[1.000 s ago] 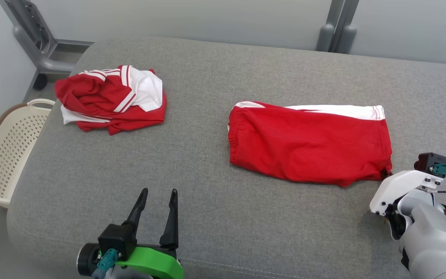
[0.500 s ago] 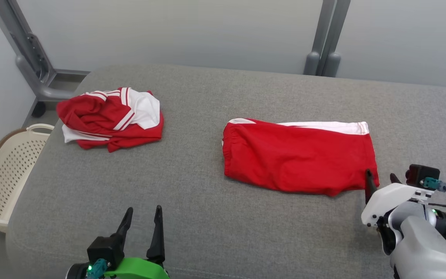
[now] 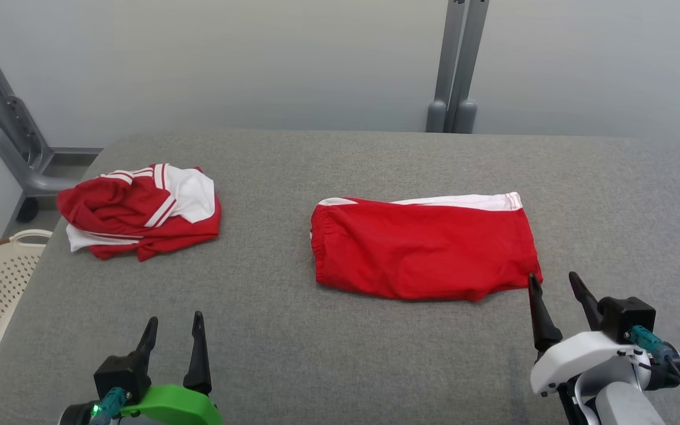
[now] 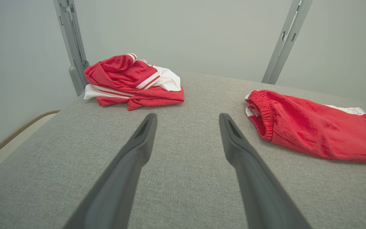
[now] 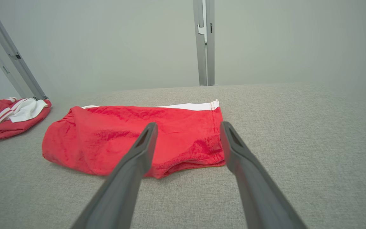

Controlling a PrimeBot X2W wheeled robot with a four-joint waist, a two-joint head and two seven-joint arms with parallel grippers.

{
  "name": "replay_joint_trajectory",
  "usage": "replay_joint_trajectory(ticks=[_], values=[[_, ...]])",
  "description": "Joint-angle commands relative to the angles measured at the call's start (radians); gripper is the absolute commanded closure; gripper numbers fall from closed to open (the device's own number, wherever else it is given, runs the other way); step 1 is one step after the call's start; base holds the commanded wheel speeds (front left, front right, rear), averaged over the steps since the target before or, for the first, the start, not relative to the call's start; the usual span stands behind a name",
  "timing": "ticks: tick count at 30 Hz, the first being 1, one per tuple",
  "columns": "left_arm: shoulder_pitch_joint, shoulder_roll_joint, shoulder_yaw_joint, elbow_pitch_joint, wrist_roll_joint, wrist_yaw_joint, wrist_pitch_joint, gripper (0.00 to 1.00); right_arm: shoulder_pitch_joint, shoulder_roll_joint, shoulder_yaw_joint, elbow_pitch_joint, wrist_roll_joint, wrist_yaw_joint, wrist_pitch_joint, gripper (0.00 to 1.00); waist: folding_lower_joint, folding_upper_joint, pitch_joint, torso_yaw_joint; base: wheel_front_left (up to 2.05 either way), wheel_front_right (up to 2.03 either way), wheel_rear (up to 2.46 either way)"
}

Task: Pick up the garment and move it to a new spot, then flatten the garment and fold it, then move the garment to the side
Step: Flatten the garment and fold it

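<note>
Fingers (image 3: 539, 316) of the right gripper (image 3: 552, 277) stand wide and empty just beside the near right corner of the red shorts (image 3: 422, 251), which lie folded flat right of the middle of the grey table (image 3: 328, 354). Light and limp by the look, they should pinch best at the elastic waistband or a hemmed corner, both layers together. Left gripper (image 3: 175, 320), equally wide, waits well apart.

Folded red shorts (image 3: 422, 251) lay flat on the gray cushion (image 3: 346, 354), well apart from a red-and-white heap of clothes (image 3: 139, 212). The right gripper (image 3: 552, 275) stood open just beside the shorts' near corner, and the left gripper (image 3: 175, 319) stood open too.
</note>
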Motion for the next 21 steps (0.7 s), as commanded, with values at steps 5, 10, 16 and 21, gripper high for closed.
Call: replay_joint_trajectory(ticks=[5, 10, 16, 21], values=[[-0.025, 0.027, -0.007, 0.001, -0.01, -0.025, 0.023, 0.0, 0.082, 0.001, 0.02, -0.1, -0.027, -0.001, 0.031, 0.0, 0.0, 0.0, -0.01, -0.017, 0.0, 0.0, 0.0], [-0.014, 0.041, 0.01, -0.015, -0.033, -0.034, 0.02, 0.0, 0.137, 0.002, 0.039, -0.188, -0.026, -0.001, 0.076, 0.0, 0.0, 0.0, -0.016, -0.026, 0.0, 0.0, 0.0], [0.012, 0.044, 0.038, -0.034, -0.058, -0.021, 0.009, 0.0, 0.178, 0.002, 0.043, -0.231, -0.005, -0.001, 0.106, 0.0, 0.0, 0.0, -0.019, -0.031, 0.0, 0.0, 0.0], [0.032, 0.057, 0.057, -0.047, -0.07, -0.006, 0.015, 0.0, 0.196, 0.002, 0.032, -0.239, 0.004, -0.001, 0.117, 0.0, 0.0, 0.0, -0.018, -0.033, 0.0, 0.0, 0.0]])
